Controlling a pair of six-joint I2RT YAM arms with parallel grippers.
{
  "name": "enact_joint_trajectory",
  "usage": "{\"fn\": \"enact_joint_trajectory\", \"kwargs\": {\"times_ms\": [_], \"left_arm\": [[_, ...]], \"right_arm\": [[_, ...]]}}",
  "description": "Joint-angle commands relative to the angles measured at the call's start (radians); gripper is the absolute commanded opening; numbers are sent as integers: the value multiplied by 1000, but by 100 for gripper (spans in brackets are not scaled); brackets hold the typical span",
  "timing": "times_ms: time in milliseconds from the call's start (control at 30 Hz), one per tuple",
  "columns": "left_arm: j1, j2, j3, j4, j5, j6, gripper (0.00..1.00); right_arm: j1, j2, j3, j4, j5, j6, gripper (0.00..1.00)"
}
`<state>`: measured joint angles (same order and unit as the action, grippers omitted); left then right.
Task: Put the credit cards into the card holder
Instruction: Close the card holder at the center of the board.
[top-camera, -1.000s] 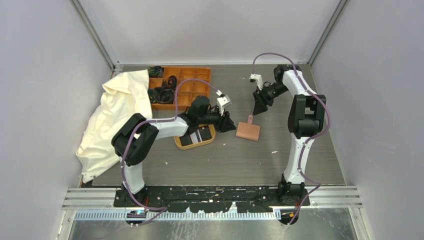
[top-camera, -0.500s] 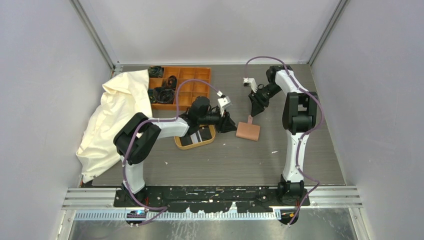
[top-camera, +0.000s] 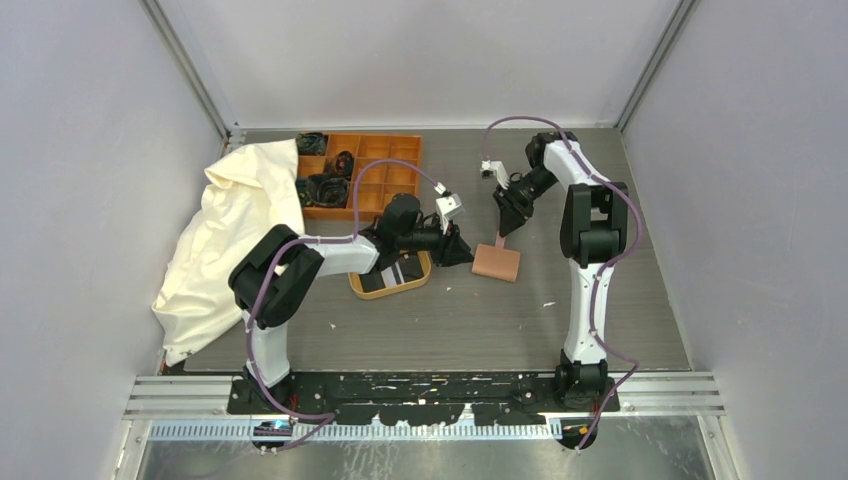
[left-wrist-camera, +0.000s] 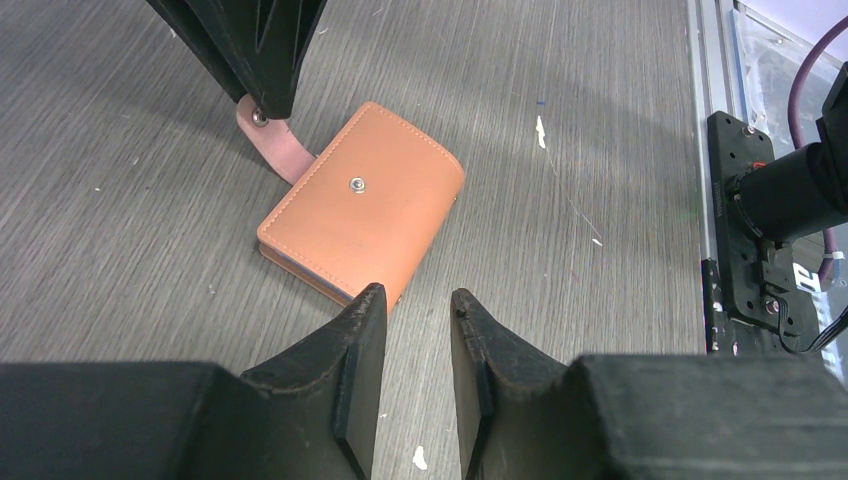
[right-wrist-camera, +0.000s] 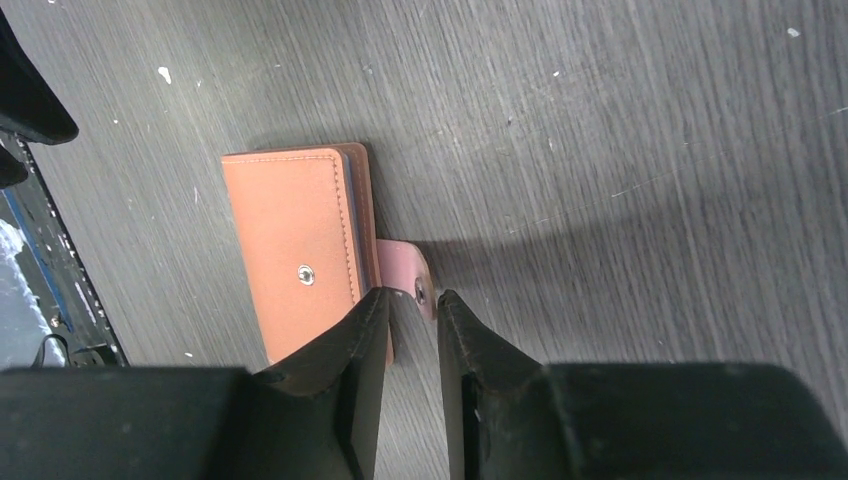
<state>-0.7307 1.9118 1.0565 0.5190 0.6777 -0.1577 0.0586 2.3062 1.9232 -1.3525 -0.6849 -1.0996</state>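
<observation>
Two arms meet near the middle of the table in the overhead view. My left gripper (top-camera: 462, 252) lies low just left of the card holder (top-camera: 497, 263), and my right gripper (top-camera: 503, 222) points down at its far edge. The credit cards (top-camera: 384, 281) lie in an oval wooden tray (top-camera: 354, 288) under my left arm.

In the left wrist view, the card holder lies folded shut on the table. Its strap (left-wrist-camera: 285, 148) is unsnapped and sticks out beneath my right fingers (left-wrist-camera: 262, 60). My left jaws stand narrow and empty, just short of the near corner.

In the right wrist view, the strap's snap end sits in the slim gap between my right jaws. Whether they pinch it, I cannot tell.

I judge this the opening step. Next I need a firm hold on the strap and a lift to fold the cover back, with my left gripper steadying the body.
</observation>
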Motion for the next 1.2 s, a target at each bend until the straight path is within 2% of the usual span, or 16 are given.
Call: {"fn": "enact_joint_trajectory", "kwargs": {"times_ms": [0, 467, 833, 967, 1167], "left_arm": [[3, -3, 14, 37, 16, 7, 31], [4, 13, 23, 41, 22, -5, 30], [-6, 85, 33, 184, 21, -129, 28], [-28, 124, 56, 217, -14, -186, 23], [-48, 172, 103, 192, -53, -210, 11]], "right_arm": [[0, -10, 48, -41, -17, -26, 29], [0, -11, 54, -58, -24, -37, 8], [2, -47, 10, -34, -35, -54, 1], [3, -89, -53, -13, -47, -92, 1], [5, -183, -195, 64, -66, -153, 1]]}}
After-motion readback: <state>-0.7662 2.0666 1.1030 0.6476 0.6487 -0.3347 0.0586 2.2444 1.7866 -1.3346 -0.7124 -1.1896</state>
